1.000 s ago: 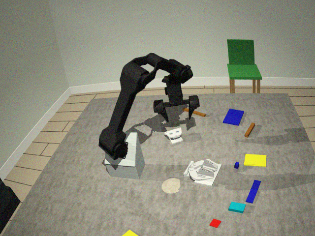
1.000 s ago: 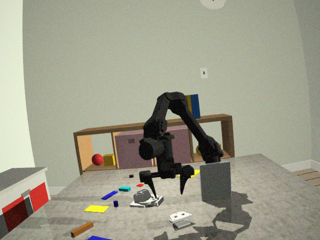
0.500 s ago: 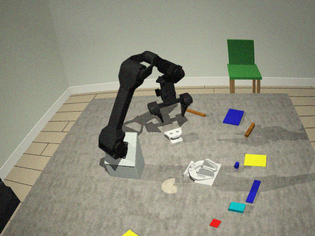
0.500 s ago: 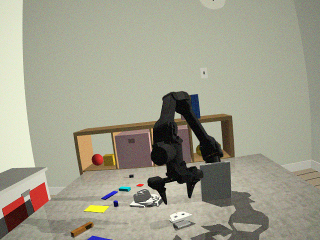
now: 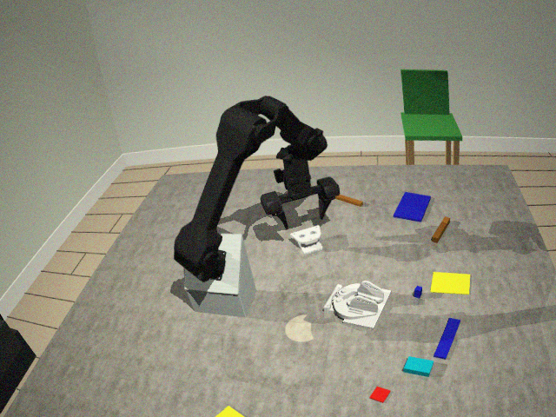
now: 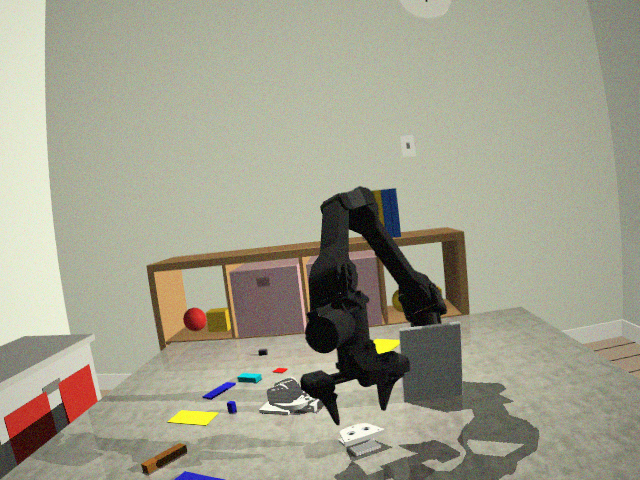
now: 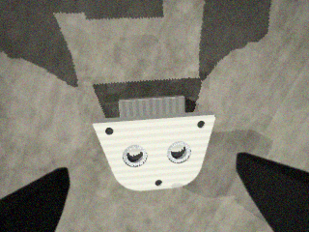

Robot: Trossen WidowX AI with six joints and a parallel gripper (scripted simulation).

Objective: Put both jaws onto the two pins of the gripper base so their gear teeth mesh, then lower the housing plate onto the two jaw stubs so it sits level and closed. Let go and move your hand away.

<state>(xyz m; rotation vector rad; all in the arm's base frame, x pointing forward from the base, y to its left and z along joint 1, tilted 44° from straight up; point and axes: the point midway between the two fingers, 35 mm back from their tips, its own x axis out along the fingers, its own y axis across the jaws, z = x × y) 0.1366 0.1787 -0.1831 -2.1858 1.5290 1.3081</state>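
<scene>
Housing plate (image 5: 309, 234) (image 6: 356, 434) (image 7: 155, 169), underside hidden, jaw teeth hard to distinguish

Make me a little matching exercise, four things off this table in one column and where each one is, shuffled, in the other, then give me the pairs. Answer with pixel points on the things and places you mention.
Things
1. housing plate (image 5: 307, 242) (image 6: 362, 435) (image 7: 155, 168)
2. gripper base (image 5: 359, 317) (image 6: 273, 411)
3. gripper (image 5: 304, 223) (image 6: 360, 417)
4. cyan block (image 5: 418, 366) (image 6: 249, 378)

Places
A. between the red square (image 5: 380, 393) (image 6: 280, 370) and the long blue strip (image 5: 446, 338) (image 6: 219, 390)
B. under the open fingers, apart from the other white part
C. flat on the table, with both jaws on it
D. raised above the table, holding nothing

Pairs: 1-B, 2-C, 3-D, 4-A
</scene>
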